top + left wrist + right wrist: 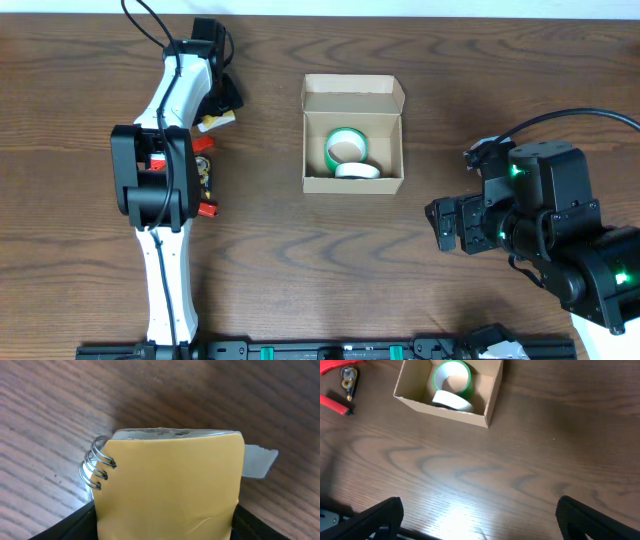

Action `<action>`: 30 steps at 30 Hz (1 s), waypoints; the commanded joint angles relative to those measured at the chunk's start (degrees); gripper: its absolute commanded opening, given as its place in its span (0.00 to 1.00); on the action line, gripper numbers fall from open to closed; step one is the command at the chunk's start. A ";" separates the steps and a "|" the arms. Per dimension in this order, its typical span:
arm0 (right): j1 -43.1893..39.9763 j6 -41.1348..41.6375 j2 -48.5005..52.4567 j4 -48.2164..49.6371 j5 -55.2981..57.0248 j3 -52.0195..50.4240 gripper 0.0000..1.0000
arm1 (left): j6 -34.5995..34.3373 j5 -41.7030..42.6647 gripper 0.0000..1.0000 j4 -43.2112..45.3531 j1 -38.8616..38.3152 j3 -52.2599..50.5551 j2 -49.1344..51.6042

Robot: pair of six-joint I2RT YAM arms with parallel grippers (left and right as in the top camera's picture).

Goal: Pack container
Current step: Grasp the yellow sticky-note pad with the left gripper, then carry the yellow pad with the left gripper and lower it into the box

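The container (312, 150) is a small open cardboard box at the table's middle, its lid flap (352, 98) folded back. Inside it a green tape roll (347, 148) stands behind a white roll (355, 171); the right wrist view shows the box wall (440, 412) with the same green roll (451, 375) and white roll (451, 400). My left gripper (222, 108) is at the far left, closing on a yellow spiral-bound notepad (167, 485) that fills the gap between its fingers (75, 527). To the right of the box, my right gripper (440, 225) stands open over bare wood (480, 520).
Small items lie beside the left arm: a red piece (207, 210) and a round dark-and-yellow thing (203, 165). A red pen (335, 405) and a small yellow-black tool (348, 380) show left of the box in the right wrist view.
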 commanded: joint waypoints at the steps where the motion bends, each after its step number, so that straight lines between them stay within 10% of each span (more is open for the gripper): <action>1: -0.42 -0.15 -0.04 -0.11 -0.17 0.00 0.99 | 2.32 -1.64 0.67 -1.77 0.15 3.45 1.77; 17: -0.42 -0.15 -0.04 -0.11 -0.17 0.02 0.99 | 6.60 -4.44 0.52 -21.59 -3.98 26.01 -0.63; 30: -0.44 -0.17 -0.04 -0.09 -0.20 0.00 0.99 | 11.50 -3.98 0.48 -26.53 -15.06 20.74 -15.15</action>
